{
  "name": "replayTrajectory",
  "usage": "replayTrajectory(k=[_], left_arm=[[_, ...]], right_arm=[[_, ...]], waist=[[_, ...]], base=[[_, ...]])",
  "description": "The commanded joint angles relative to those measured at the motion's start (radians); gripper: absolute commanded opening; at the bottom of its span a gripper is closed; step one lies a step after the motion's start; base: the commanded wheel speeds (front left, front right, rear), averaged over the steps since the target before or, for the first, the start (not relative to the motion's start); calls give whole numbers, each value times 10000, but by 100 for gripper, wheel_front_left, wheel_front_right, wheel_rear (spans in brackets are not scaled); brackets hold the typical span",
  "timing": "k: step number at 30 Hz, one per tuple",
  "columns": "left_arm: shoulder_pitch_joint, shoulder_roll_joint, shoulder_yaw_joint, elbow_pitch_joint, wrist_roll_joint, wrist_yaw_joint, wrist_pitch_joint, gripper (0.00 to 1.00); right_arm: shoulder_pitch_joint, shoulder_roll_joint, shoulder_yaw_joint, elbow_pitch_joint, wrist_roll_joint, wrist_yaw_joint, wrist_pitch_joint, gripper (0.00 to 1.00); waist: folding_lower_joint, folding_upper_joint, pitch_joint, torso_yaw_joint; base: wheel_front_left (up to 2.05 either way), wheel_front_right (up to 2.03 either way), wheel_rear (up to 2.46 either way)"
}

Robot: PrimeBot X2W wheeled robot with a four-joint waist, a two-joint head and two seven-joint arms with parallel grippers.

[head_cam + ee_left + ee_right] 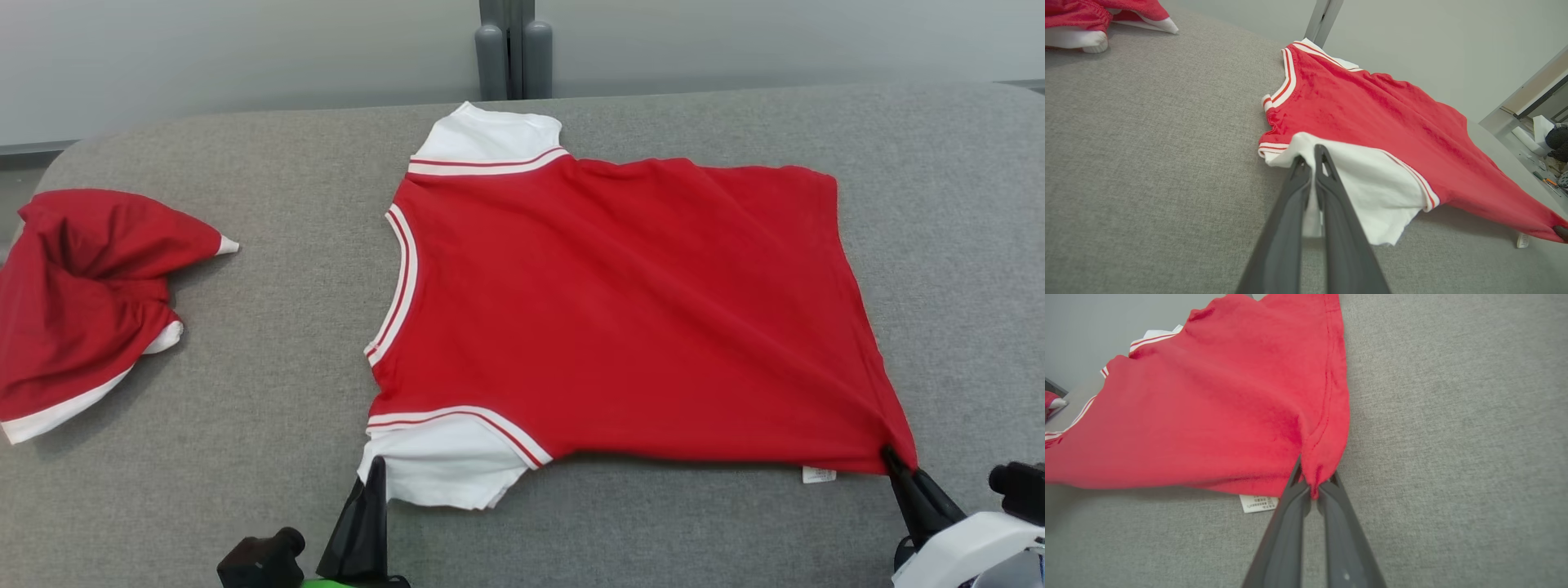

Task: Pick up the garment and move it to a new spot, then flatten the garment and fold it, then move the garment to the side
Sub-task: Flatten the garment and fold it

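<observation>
Two red garments: crumpled garment [82, 302], spread garment [620, 310]. Left pincer [377, 467] clamps latter's white sleeve [445, 469]; right pincer [888, 452], hem corner [882, 425].

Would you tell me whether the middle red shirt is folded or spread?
Spread: the shirt lies open, with both white sleeves out at its sides.

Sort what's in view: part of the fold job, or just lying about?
Job: spread red shirt; left gripper, shut on its white sleeve; right gripper, shut on its hem corner.
Lying about: crumpled red garment; grey posts.

Grey table [269, 490]: shirt [620, 310], bundle [73, 310] (both red)
</observation>
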Motion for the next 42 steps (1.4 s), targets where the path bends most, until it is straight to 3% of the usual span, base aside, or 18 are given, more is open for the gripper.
replayTrajectory(k=[1, 13, 24, 33, 40, 42], left_arm=[[205, -5, 13, 39, -10, -24, -31, 0], [-299, 9, -390, 273, 256, -291, -27, 0], [-2329, 539, -575, 910, 581, -660, 377, 0], [-4663, 612, -646, 2771, 435, -882, 505, 0], [-6085, 480, -949, 4557, 461, -985, 284, 0], [-6393, 453, -1086, 4989, 527, -1015, 199, 0]], right_arm=[[294, 24, -239, -105, -131, -15, 76, 0], [855, 751, -1077, -1059, -867, -15, 1315, 0], [-217, 670, -1053, -1684, -824, -15, 2779, 0], [-1746, 747, -1029, -1136, -709, -15, 3328, 0], [-2856, 901, -935, -180, -853, -15, 3000, 0], [-3052, 948, -841, 79, -865, -15, 2810, 90]], waist=[[1, -1, -78, 97], [1, -1, -148, 7], [1, -1, 142, -319], [1, -1, 771, -529], [1, -1, 1062, -657], [1, -1, 1088, -666]], base=[[0, 0, 0], [0, 0, 0], [0, 0, 0], [0, 0, 0], [0, 0, 0], [0, 0, 0]])
